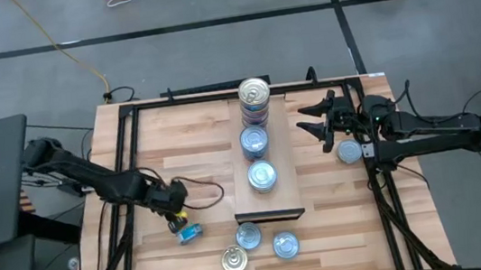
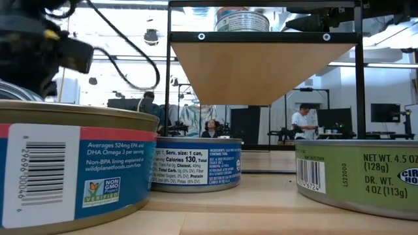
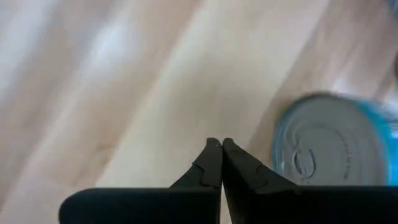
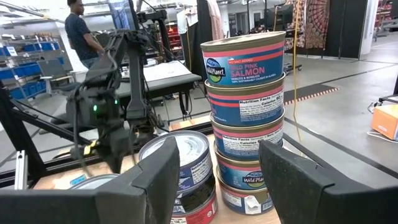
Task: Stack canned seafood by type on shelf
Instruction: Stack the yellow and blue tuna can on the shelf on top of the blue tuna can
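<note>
On the shelf (image 1: 265, 150) three groups of tins already stood in a row: a tall stack with a silver top (image 1: 254, 97) at the far end, a blue-topped tin (image 1: 254, 140) in the middle and another blue-topped pile (image 1: 262, 176) nearer the front edge. In the right wrist view the tall stack (image 4: 245, 118) showed pink salmon labels, several tins high, with a lower pile (image 4: 180, 168) beside it. So the sorting looked partly done, perhaps a little over half. Some tins were not yet on the shelf: three lay on the surface (image 1: 178, 142) in front of the shelf, two with blue tops (image 1: 248, 236) (image 1: 286, 244) and one silver (image 1: 233, 261); one blue tin (image 1: 189, 233) lay just beside the left pincer (image 1: 175, 217); and one pale tin (image 1: 349, 151) lay near the right arm. The left pincer was low over the surface and its fingers (image 3: 211, 168) were pressed together and held nothing, with that blue tin (image 3: 333, 140) close beside them. The right pincer (image 1: 316, 119) hovered beside the shelf near the tall stack, its fingers spread apart and empty. I judge that five tins were left to be placed by type.
</note>
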You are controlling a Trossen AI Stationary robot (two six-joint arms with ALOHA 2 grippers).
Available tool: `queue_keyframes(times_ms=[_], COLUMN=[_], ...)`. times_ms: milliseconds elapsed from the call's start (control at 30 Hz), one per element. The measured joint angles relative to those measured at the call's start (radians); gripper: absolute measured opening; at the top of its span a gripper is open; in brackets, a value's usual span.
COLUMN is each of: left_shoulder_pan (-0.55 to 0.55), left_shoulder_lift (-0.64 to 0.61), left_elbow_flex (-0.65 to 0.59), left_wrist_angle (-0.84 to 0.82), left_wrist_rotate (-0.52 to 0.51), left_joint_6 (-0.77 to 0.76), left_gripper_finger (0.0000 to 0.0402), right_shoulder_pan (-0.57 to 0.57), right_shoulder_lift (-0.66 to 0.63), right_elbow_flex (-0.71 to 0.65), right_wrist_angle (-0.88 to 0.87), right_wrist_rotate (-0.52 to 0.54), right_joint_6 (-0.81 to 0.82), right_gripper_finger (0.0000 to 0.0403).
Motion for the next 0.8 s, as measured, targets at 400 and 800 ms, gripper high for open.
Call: queue_keyframes(times_ms=[400,800], left_shoulder_pan=[-0.06,-0.16], left_shoulder_lift=[-0.062,0.249], left_elbow_flex=[0.152,0.468], left_wrist_angle=[0.119,-0.13], left_wrist_rotate=[-0.092,-0.116], left_joint_6=[-0.082,-0.002], left_gripper_finger=[0.0103,0.0252], right_shoulder_pan=[0.0,0.0], right_shoulder_lift=[0.0,0.001], right_elbow_flex=[0.0,0.0], right_wrist_angle=[0.0,-0.014], right_wrist_rotate=[0.0,0.0], right_joint_6=[0.003,0.003], right_gripper_finger=[0.0243,0.0243])
